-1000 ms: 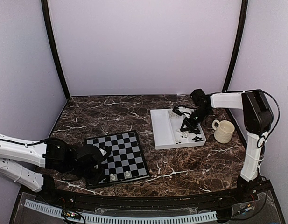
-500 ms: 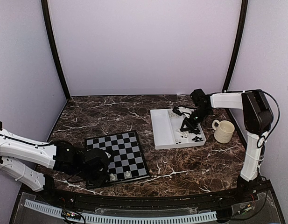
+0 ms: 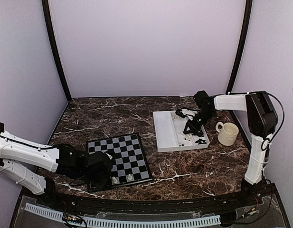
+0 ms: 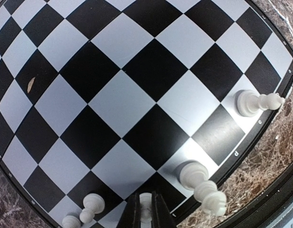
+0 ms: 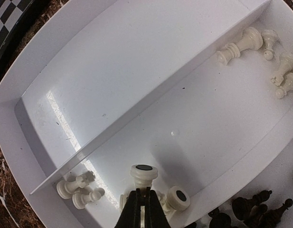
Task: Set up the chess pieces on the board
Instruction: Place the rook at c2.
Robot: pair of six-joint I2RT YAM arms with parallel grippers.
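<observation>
The board (image 3: 122,154) lies at the near left and fills the left wrist view (image 4: 113,95). My left gripper (image 3: 104,172) (image 4: 145,197) is shut on a white chess piece (image 4: 146,213) over the board's near row. Other white pieces (image 4: 257,102) (image 4: 199,183) (image 4: 90,205) stand along that row. My right gripper (image 3: 190,127) (image 5: 144,192) is inside the white tray (image 3: 164,133) and is shut on a lying white piece (image 5: 144,173). More white pieces (image 5: 239,45) (image 5: 76,187) and black pieces (image 5: 253,209) lie in the tray.
A cream ribbed mug (image 3: 227,133) stands just right of the tray. The tray's divider wall (image 5: 151,102) runs between its two compartments. The marble table's near edge (image 3: 151,192) is close in front of the board.
My left arm has shifted a little to the right along the board's near edge, still holding its white piece. The right arm has not visibly moved.
</observation>
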